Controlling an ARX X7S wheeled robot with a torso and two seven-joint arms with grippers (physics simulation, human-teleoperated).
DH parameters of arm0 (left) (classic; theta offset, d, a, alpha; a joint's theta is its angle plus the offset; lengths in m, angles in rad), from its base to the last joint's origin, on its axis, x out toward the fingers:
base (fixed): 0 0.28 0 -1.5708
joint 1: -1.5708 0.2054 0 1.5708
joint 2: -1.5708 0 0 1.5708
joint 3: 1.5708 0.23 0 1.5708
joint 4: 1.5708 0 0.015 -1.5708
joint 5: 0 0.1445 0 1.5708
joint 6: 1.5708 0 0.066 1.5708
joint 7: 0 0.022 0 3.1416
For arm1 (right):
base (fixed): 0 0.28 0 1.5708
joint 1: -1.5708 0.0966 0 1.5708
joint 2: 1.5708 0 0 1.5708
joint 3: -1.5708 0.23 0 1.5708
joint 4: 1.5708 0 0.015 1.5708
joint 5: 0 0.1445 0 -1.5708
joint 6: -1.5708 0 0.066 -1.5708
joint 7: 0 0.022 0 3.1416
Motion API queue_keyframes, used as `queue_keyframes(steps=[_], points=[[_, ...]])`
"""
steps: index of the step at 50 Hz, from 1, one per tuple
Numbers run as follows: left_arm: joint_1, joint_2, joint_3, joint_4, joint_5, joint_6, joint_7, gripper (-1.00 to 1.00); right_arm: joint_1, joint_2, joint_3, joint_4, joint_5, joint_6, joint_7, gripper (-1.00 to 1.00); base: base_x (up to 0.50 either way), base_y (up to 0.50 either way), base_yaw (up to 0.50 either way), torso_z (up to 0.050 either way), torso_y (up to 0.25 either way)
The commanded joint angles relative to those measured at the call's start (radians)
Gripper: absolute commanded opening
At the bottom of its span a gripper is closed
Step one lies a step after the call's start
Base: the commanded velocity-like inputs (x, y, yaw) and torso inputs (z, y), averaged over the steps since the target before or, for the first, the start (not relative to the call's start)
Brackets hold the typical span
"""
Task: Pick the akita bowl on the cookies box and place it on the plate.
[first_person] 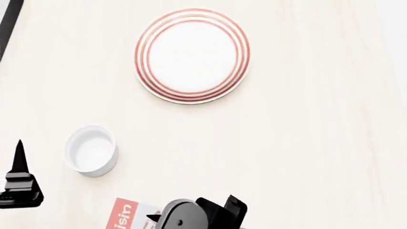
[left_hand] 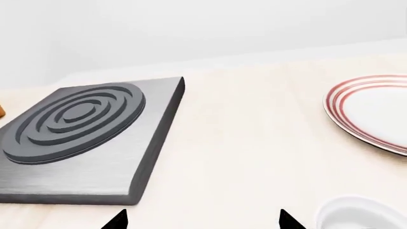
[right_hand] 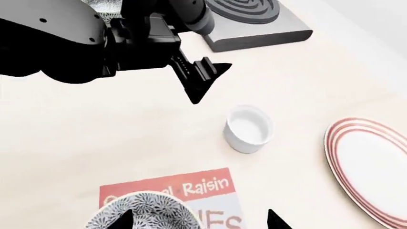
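Observation:
The akita bowl [right_hand: 149, 210], speckled dark grey and white, sits on the red-and-white cookies box [right_hand: 190, 187] in the right wrist view. My right gripper [right_hand: 198, 222] hangs open above them, with one fingertip over the bowl and the other past the box's edge. In the head view only a corner of the cookies box [first_person: 126, 214] shows beside my right arm [first_person: 200, 214], and the bowl is hidden. The red-ringed plate [first_person: 192, 56] lies empty farther out on the table and also shows as the plate [right_hand: 375, 171] and the plate [left_hand: 375, 112]. My left gripper [left_hand: 201, 222] is open over bare table, holding nothing.
A small plain white cup [first_person: 92, 151] stands between the box and the plate; it shows too as the cup [right_hand: 249, 128] and the cup [left_hand: 362, 214]. A grey burner slab [left_hand: 83, 133] with dark rings lies at the far left. My left arm [right_hand: 95, 38] reaches over the table.

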Motion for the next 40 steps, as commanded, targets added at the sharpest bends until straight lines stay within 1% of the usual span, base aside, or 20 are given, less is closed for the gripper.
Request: queue_keyframes(steps=[1,7,11,20,23,24,26,34,40], points=[[0.011,-0.004,0.007,0.008,0.005,0.011,0.001,1.0,0.077,-0.01,-0.116,-0.02,0.21,-0.012,0.183,1.0,0.0,0.0,0.0,0.0,0.0],[0.014,-0.003,0.006,0.004,0.007,0.018,0.001,1.0,0.081,-0.042,-0.16,-0.02,0.275,0.006,0.266,1.0,0.0,0.0,0.0,0.0,0.0],[0.016,-0.003,0.005,0.004,0.005,0.02,0.0,1.0,0.057,-0.062,-0.182,-0.015,0.265,0.034,0.284,1.0,0.0,0.0,0.0,0.0,0.0],[0.018,-0.004,0.006,0.006,0.006,0.02,-0.003,1.0,0.091,-0.083,-0.349,0.015,0.309,0.03,0.419,1.0,0.0,0.0,0.0,0.0,0.0],[0.017,-0.004,0.006,0.001,0.006,0.022,-0.004,1.0,0.105,-0.088,-0.425,0.026,0.329,0.027,0.472,1.0,0.0,0.0,0.0,0.0,0.0],[0.017,-0.004,0.006,0.001,0.006,0.022,-0.004,1.0,0.107,-0.088,-0.429,0.026,0.331,0.025,0.475,1.0,0.0,0.0,0.0,0.0,0.0],[0.017,-0.005,0.006,0.004,0.005,0.022,-0.004,1.0,0.117,-0.091,-0.484,0.035,0.336,0.028,0.52,1.0,0.0,0.0,0.0,0.0,0.0],[0.011,-0.001,0.017,0.005,0.005,0.017,-0.005,1.0,0.266,-0.094,-0.699,0.096,0.485,-0.033,0.682,1.0,0.0,0.0,0.0,0.0,0.0],[0.013,-0.002,0.018,0.006,0.003,0.017,-0.005,1.0,0.306,-0.1,-0.779,0.12,0.529,-0.053,0.724,1.0,0.0,0.0,0.0,0.0,0.0]])
